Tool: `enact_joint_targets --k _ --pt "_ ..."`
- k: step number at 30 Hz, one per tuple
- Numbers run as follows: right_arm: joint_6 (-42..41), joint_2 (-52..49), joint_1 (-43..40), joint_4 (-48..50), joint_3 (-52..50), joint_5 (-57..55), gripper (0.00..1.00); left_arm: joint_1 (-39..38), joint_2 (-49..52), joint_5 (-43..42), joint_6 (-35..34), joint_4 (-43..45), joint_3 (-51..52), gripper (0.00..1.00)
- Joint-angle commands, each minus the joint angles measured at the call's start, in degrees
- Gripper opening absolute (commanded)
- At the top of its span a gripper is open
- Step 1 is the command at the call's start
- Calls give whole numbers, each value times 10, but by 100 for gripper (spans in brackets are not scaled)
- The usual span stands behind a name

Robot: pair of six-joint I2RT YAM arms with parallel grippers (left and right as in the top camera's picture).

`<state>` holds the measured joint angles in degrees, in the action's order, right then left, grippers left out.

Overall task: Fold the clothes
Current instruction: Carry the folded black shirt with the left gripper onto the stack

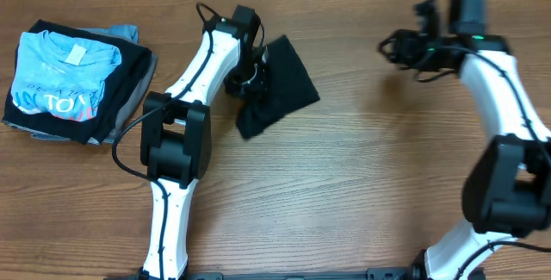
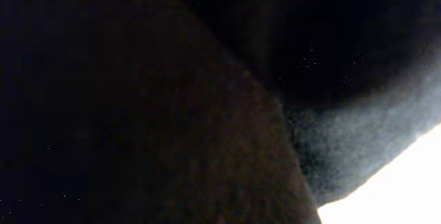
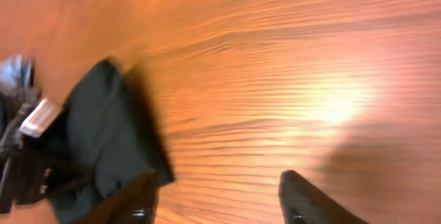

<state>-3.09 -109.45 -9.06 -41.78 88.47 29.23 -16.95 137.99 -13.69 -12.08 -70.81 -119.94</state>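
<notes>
A black garment (image 1: 282,80) lies folded on the wooden table, up and left of the middle. My left gripper (image 1: 244,80) points down onto its left edge. The left wrist view is filled with dark cloth (image 2: 138,100), so its fingers are hidden. My right gripper (image 1: 394,49) hovers over bare wood at the upper right, well apart from the garment. Its two fingers (image 3: 220,203) are spread wide with nothing between them. The black garment also shows at the left of the right wrist view (image 3: 103,134), blurred.
A stack of folded clothes (image 1: 73,82) with a light blue printed T-shirt on top sits at the table's far left. Bare wood table (image 1: 362,177) spans the middle and front. Both arm bases stand at the front edge.
</notes>
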Motion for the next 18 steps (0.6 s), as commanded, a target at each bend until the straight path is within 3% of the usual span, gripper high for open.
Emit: enact_joint_targets --k 1,9,13,18 --pt "-6 -8 -51 -30 0 -14 100 16 3 62 0 -54 -146 4" --pt "-6 -8 -100 -25 0 -27 100 102 3 55 -60 -184 -396 4" --pt "-6 -8 -100 -25 0 -27 100 189 3 33 -85 -215 -444 4" --pt "-6 -8 -100 -25 0 -27 100 313 3 -61 -88 -229 -445 4"
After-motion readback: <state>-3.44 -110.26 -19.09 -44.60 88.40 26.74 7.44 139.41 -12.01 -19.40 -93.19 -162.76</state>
